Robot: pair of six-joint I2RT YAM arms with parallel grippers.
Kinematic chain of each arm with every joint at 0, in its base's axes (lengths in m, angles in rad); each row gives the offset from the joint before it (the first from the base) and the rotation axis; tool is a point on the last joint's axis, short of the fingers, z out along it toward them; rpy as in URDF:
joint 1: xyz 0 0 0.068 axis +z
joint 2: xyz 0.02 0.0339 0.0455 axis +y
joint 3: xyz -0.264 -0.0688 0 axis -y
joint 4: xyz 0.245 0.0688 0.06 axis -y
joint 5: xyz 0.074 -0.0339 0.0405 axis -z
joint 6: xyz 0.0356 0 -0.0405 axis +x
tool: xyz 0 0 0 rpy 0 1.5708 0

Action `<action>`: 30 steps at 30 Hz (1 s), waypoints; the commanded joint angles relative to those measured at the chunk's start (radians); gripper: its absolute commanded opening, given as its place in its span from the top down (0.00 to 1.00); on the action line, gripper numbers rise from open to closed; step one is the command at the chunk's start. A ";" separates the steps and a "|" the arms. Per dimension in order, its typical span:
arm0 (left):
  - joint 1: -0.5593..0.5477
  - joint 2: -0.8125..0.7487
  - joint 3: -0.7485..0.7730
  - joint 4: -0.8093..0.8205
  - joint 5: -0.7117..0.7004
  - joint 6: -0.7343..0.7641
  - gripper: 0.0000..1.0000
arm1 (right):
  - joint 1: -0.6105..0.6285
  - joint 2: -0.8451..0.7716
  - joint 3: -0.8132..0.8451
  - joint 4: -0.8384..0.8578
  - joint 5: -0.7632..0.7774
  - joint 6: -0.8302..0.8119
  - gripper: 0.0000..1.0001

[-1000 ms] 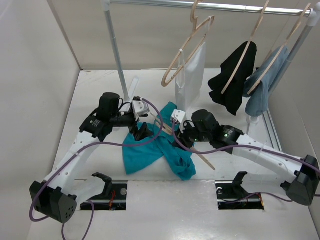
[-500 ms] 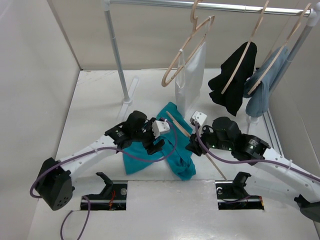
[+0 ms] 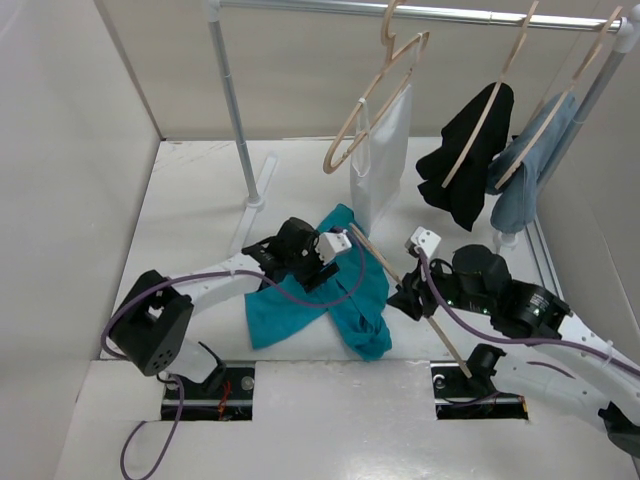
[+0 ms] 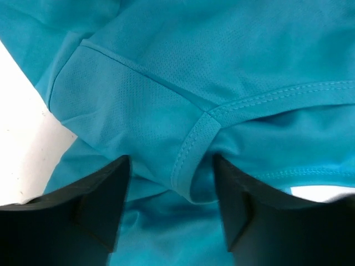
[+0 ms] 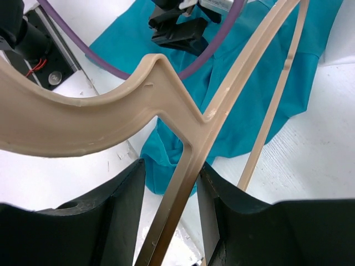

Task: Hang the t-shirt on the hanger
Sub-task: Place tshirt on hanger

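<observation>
1. The t-shirt [image 3: 300, 312] lies crumpled on the desk [image 3: 190, 210], about midway between the left and right edges and closer to the near edge than to the far one. One lobe reaches toward the far edge. Another hangs in a bunch toward the near edge.

2. The left hand [image 3: 314, 274] is lowered onto the upper middle of the t-shirt. In the left wrist view its two fingers [image 4: 89, 216] stand moderately apart. A raised fold of the t-shirt [image 4: 222, 83], carrying a stitched seam, stands in the gap between them. The fold does not fill the gap, so the cloth is not pinched.

3. The right hand [image 3: 414, 298] is just right of the t-shirt and is closed on the hanger [image 3: 376, 256]. In the right wrist view the hanger [image 5: 166, 83] passes between the fingers [image 5: 108, 221] at the neck below its hook, with a finger close against each side.

4. The hanger runs diagonally, from the far lobe of the t-shirt toward the near right of the desk. Its far end rests over the cloth, and one arm crosses above the t-shirt [image 5: 244, 116].

5. Along the far edge, a rail [image 3: 420, 12] carries a hanger [image 3: 372, 100], a black garment [image 3: 468, 170] and a grey-blue cloth [image 3: 528, 180]. A white garment hangs from that hanger.
</observation>
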 commanded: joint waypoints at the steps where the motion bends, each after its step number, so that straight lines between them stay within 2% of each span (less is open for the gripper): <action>1: -0.003 0.023 0.048 -0.010 -0.026 0.012 0.45 | -0.002 -0.021 0.033 0.012 0.022 0.015 1.00; 2: -0.003 0.032 0.057 -0.024 -0.035 0.012 0.58 | -0.002 -0.021 0.024 0.012 0.002 0.015 1.00; 5: -0.003 0.041 0.066 -0.036 -0.012 0.025 0.78 | -0.002 -0.012 -0.001 0.023 -0.064 0.006 1.00; 6: -0.003 0.032 0.079 -0.051 -0.012 0.025 0.90 | -0.002 -0.003 -0.011 0.023 -0.084 0.006 1.00; 8: 0.009 0.021 0.100 -0.076 0.020 0.000 0.97 | -0.002 -0.003 -0.012 0.023 -0.141 0.006 1.00; 12: 0.040 0.010 0.143 -0.148 0.103 -0.025 0.97 | -0.002 -0.014 -0.012 0.023 -0.222 -0.003 1.00; 14: 0.040 0.000 0.155 -0.157 0.112 -0.025 0.93 | -0.002 -0.040 -0.012 0.023 -0.231 -0.003 1.00; 17: 0.040 0.000 0.155 -0.157 0.123 -0.034 0.77 | -0.002 -0.040 -0.012 0.023 -0.244 0.006 1.00; 23: 0.040 0.009 0.155 -0.148 0.123 -0.034 0.72 | -0.002 -0.029 -0.012 0.023 -0.265 0.006 1.00; 26: 0.040 0.009 0.155 -0.148 0.123 -0.034 0.74 | -0.002 -0.029 -0.022 0.012 -0.265 0.006 1.00; 27: 0.040 0.009 0.155 -0.148 0.114 -0.034 0.85 | -0.002 -0.038 -0.022 0.012 -0.276 0.015 1.00; 30: 0.040 0.009 0.165 -0.148 0.105 -0.034 0.97 | -0.002 -0.038 -0.047 0.012 -0.296 0.015 1.00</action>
